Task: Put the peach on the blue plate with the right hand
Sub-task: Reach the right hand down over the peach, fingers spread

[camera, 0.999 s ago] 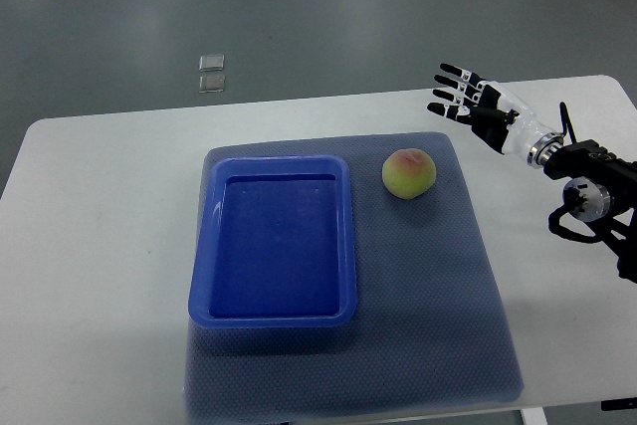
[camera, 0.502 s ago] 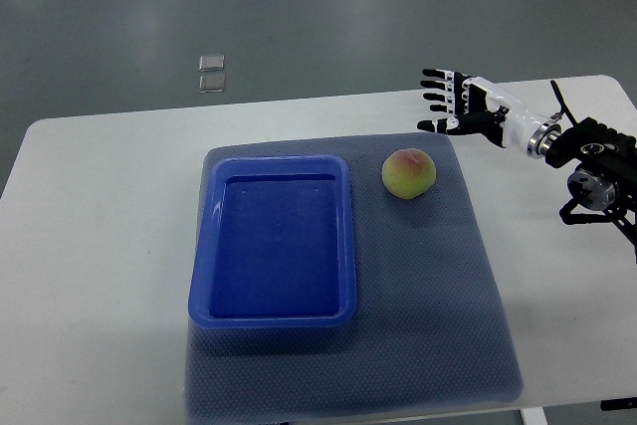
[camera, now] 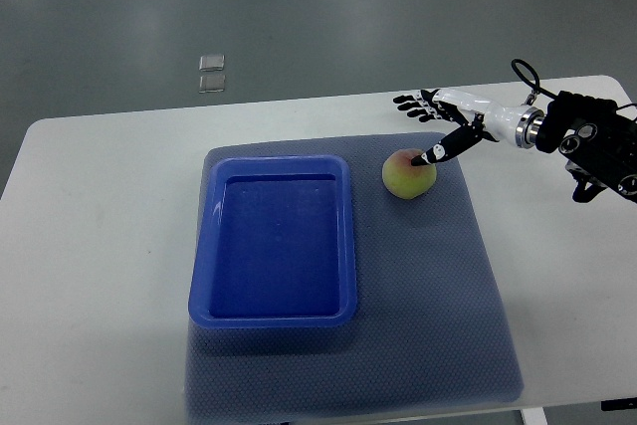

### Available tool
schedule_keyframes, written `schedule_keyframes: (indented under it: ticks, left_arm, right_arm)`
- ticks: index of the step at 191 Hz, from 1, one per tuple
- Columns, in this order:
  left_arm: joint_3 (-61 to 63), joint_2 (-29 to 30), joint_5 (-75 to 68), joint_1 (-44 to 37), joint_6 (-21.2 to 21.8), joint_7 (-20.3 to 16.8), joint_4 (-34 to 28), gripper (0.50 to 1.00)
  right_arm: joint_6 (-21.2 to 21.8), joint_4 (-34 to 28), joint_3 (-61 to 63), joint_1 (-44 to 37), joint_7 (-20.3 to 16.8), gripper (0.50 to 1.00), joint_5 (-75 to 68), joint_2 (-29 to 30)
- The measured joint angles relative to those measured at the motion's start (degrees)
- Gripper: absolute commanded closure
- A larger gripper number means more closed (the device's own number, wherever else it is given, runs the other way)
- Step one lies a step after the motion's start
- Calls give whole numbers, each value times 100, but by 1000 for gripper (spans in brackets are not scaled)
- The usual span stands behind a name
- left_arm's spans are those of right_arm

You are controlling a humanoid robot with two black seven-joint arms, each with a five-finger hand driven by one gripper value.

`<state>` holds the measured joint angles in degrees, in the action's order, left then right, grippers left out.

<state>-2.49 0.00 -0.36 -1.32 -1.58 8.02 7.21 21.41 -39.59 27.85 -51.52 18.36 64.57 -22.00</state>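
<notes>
A yellow-green peach with a pink blush [camera: 407,173] lies on the grey mat, just right of the blue plate [camera: 276,238], a deep rectangular tray with nothing in it. My right hand [camera: 426,118] comes in from the right edge and hovers just above and behind the peach. Its fingers are spread, with the thumb pointing down over the peach's right side. It holds nothing. The left arm does not show.
The grey mat [camera: 438,286] covers the middle of the white table [camera: 100,246]. Two small clear squares [camera: 211,73] lie on the floor beyond the table's far edge. The right arm's black wrist joint [camera: 597,141] sits over the table's right side.
My right hand has moved left and slightly toward the peach, turning palm-down, so its thumb now reaches over the peach. The peach and plate have not moved.
</notes>
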Motion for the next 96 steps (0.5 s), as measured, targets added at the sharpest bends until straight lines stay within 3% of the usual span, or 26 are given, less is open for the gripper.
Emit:
schedule_keyframes:
  ticks: [52, 96]
  left_arm:
    - [-3, 0, 0, -1, 0, 0, 0, 500]
    - [-3, 0, 1, 0, 0, -3, 0, 500]
  right_arm:
    - [207, -434, -1031, -418, -8, 572, 273, -322]
    - [-332, -335, -1443, -463, -22, 572, 660, -223]
